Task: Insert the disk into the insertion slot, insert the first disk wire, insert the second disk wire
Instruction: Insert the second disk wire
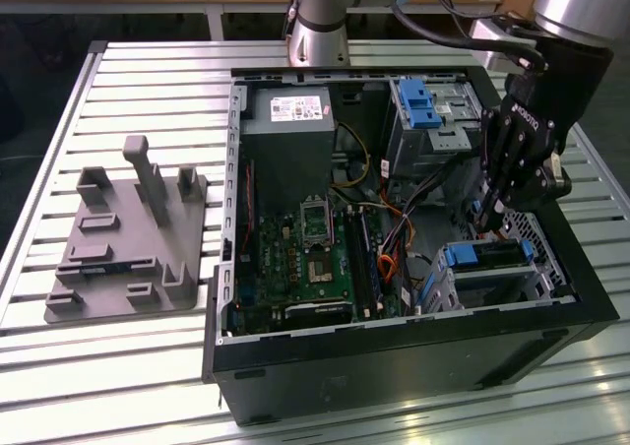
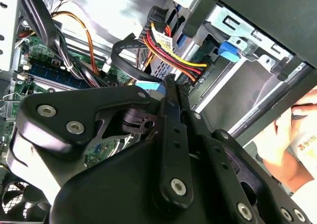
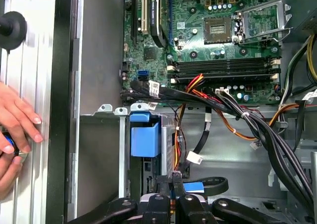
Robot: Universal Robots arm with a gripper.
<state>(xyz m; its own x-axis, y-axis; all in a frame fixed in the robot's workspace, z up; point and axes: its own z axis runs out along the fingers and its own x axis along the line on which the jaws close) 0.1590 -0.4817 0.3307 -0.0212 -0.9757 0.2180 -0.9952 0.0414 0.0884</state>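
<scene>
Lower right in the exterior view, we see the gripper [image 1: 489, 211] above the disk [image 1: 482, 255] seated in its cage [image 1: 504, 284], fingers [image 2: 171, 112] pinched together on a blue-ended black cable [image 2: 147, 85].

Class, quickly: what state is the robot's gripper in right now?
Gripper: fingers closed, holding the blue wire connector.

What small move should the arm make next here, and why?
Probably ease the blue-tipped black flat cable toward the blue-framed silver disk: the jaws of the gripper look closed on its plug, and the disk already sits in the perforated silver cage.
</scene>
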